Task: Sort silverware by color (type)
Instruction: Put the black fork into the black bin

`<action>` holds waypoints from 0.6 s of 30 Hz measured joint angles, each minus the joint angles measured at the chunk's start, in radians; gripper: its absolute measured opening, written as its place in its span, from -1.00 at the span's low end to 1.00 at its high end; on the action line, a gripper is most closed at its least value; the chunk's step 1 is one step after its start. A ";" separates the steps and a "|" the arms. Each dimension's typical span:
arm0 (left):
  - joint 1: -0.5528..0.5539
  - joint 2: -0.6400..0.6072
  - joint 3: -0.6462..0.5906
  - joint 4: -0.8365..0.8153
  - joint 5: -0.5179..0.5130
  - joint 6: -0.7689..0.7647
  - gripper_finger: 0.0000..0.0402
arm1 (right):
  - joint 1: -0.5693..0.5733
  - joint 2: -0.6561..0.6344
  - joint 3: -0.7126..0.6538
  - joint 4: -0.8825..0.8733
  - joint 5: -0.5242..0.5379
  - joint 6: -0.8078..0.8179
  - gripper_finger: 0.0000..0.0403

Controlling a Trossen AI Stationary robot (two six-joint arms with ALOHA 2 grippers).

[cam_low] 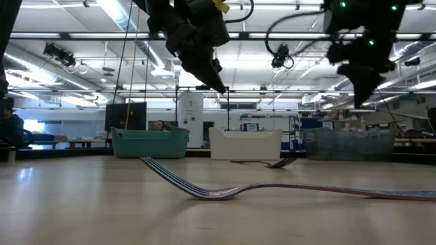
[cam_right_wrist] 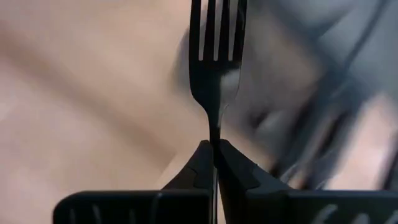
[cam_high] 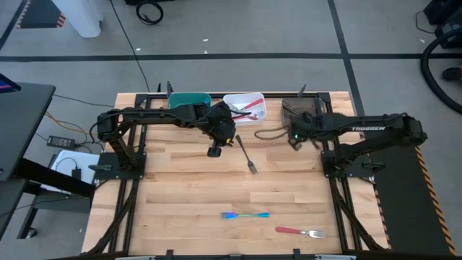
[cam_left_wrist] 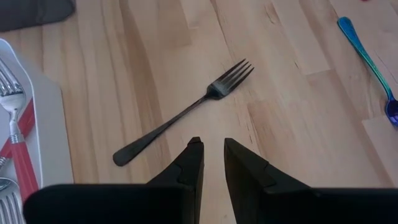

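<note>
A dark fork [cam_right_wrist: 214, 50] is clamped in my shut right gripper [cam_right_wrist: 214, 148], which hangs above the table by the brown bin [cam_high: 303, 108] at the far right. My left gripper [cam_left_wrist: 213, 149] hovers open over a second dark fork [cam_left_wrist: 186, 118] that lies flat near the table's middle [cam_high: 247, 155]; nothing is between its fingers. A blue-teal fork [cam_high: 245, 214] and a red-handled fork [cam_high: 299, 232] lie flat near the front edge. More red-handled forks [cam_left_wrist: 22, 149] lie in the white bin [cam_high: 254, 114]. My right gripper pinches the dark fork between its two fingertips at the neck just below the tines [cam_right_wrist: 214, 134]. The fork runs along the fingers, its tines pointing away from the gripper and its handle passing back between them. It is lifted clear of the table.
The teal bin [cam_high: 189, 100], the white bin and the brown bin stand in a row along the far edge. Bare wood lies between the middle fork and the two forks at the front. In the low view the blue-teal fork [cam_low: 204, 190] fills the foreground.
</note>
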 joint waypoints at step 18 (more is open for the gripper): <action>0.000 0.000 0.000 -0.025 0.000 0.001 -0.68 | -0.431 0.013 -0.015 0.433 0.106 -0.848 -0.91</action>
